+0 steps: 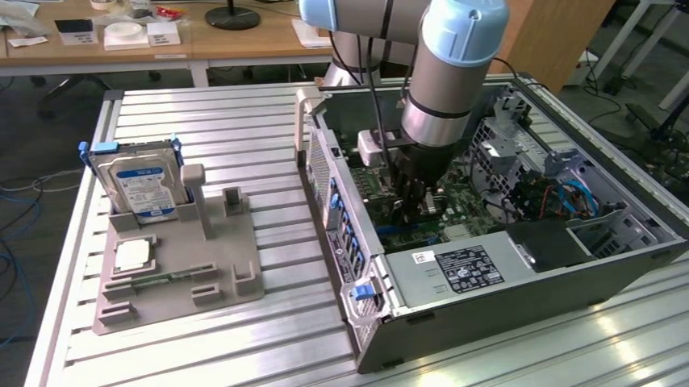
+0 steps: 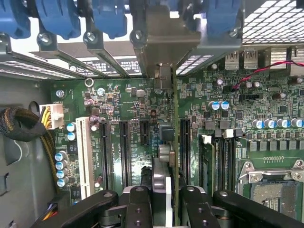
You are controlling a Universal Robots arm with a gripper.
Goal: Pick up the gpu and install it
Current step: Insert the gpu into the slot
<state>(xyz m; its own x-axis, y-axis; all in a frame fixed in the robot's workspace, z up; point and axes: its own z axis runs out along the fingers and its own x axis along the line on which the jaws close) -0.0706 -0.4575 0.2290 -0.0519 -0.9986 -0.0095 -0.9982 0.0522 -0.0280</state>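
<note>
No writing reads clearly — the hard drive (image 1: 138,187) upright in the grey holder (image 1: 177,278) on the counter (image 1: 215,129) has a blue-white label, and the power supply (image 1: 457,270) in the open computer case (image 1: 517,242) has a black sticker, both illegible. The pincer (image 2: 167,199) is closed on the gpu (image 2: 174,137), seen edge-on above the motherboard (image 2: 237,123) — its end bracket (image 2: 164,42) meets the rear slot openings. The arm (image 1: 447,89) hides the card in the exterior view.

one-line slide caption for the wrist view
Gripper holds the gpu edge-on above the motherboard slots inside the open case.
</note>
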